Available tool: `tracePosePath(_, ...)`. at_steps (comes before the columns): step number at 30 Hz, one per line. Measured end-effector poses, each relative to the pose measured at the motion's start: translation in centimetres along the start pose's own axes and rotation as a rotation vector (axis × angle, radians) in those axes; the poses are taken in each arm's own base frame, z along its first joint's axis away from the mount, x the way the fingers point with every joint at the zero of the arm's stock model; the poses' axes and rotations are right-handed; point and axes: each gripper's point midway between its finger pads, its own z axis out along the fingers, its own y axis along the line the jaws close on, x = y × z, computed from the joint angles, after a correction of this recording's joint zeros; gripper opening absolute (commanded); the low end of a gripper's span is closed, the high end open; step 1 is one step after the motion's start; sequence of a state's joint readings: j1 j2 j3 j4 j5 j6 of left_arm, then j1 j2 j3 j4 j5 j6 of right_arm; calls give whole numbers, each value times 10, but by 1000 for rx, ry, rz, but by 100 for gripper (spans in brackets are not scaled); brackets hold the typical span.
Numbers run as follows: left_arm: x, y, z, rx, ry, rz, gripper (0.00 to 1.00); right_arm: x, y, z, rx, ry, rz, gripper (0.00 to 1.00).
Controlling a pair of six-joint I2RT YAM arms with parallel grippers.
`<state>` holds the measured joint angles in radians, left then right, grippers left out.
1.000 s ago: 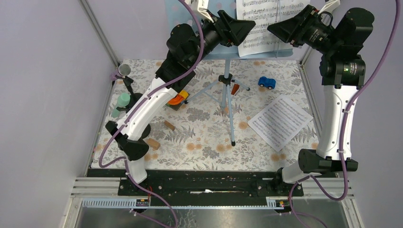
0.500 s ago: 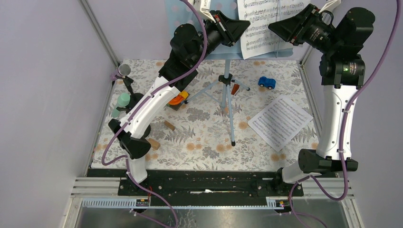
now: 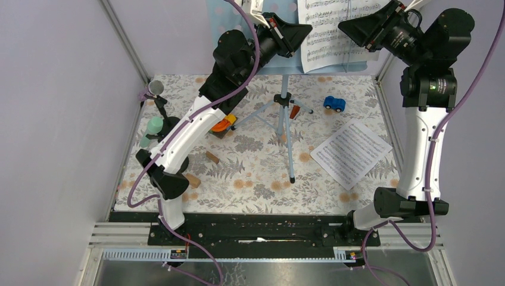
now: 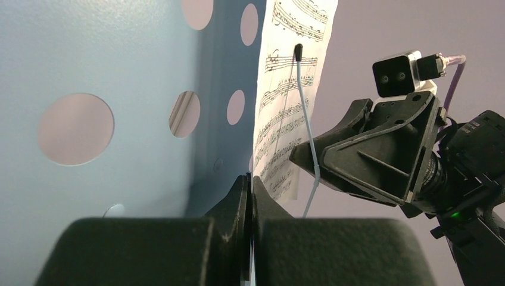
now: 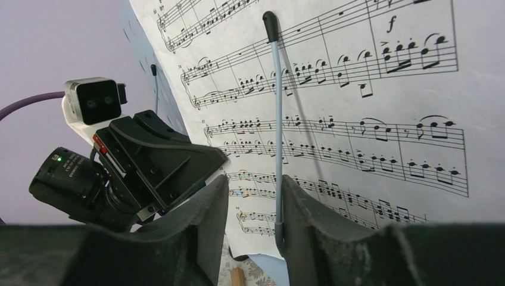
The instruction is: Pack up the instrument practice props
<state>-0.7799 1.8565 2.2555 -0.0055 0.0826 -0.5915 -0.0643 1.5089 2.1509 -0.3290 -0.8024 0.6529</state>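
**One page (image 3: 324, 36) pinched up on the rack (image 3: 217, 15)**

Not much to read here, so we'll get that out of the way. The only print is music notation on the page, and the one mark we can make out is an italic "f" near the top in the right wrist view. The small bar numbers at the line starts are too tiny to trust. We can't read any brand on the arms or cameras.

The left gripper (image 4: 250, 182) is clamped tight, with the page's lower left edge running down between its tips. The left wrist view shows this best, with the rack's blue holes just beside it. The right gripper (image 5: 253, 179) is parted, and the rack's thin wire (image 5: 276, 119) stands in the gap, close to one finger. We can't tell if it touches.

Only the overhead view shows the whole table (image 3: 256, 173):

- The rack's legs (image 3: 284, 119) stand mid-table.
- A loose page (image 3: 352, 152) lies flat on the right.
- The purple mic (image 3: 156, 88) and mint mic (image 3: 153, 126) are at the left edge.
- A toy car (image 3: 334, 103) sits near the back.
- A wooden block (image 3: 212, 157) is beside the left arm.
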Motion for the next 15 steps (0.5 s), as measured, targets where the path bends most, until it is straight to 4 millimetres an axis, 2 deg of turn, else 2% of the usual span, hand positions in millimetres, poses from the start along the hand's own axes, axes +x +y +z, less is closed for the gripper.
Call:
tracePosePath(3, 0, 0, 0, -1, -1, 1, 0, -2, 1, 0, -5, -6, 3, 33)
tracePosePath(9, 0, 2, 0, -5, -3, 15, 0, -2, -1, 1, 0, -10, 4, 1)
tracePosePath(15, -2, 6, 0, -26, -14, 21, 0, 1, -5, 1, -8, -33, -20, 0)
